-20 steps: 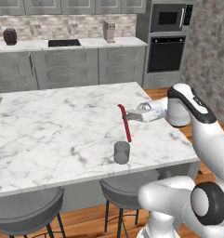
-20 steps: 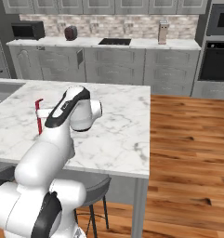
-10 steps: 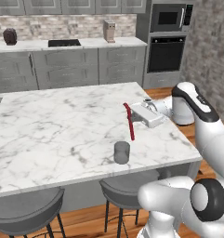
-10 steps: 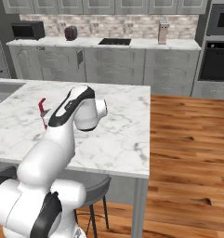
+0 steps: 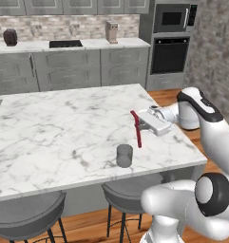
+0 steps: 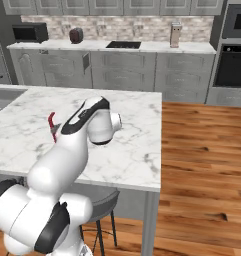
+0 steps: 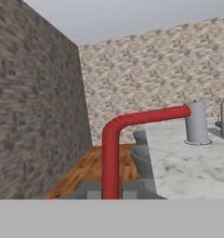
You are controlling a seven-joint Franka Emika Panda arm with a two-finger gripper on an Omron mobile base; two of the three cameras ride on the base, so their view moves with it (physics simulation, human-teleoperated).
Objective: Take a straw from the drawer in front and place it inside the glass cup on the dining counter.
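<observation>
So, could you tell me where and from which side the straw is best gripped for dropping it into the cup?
Grip the straw on its straight shaft just below the bent top, coming in from the side, as the gripper does now. The long straight end then hangs free, ready to go into the upright cup on the counter.

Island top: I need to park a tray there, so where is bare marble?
The counter is bare from its sink-side end across to the cup. Crowded only at the oven-side end, where the gripper holds the straw above the cup.
</observation>
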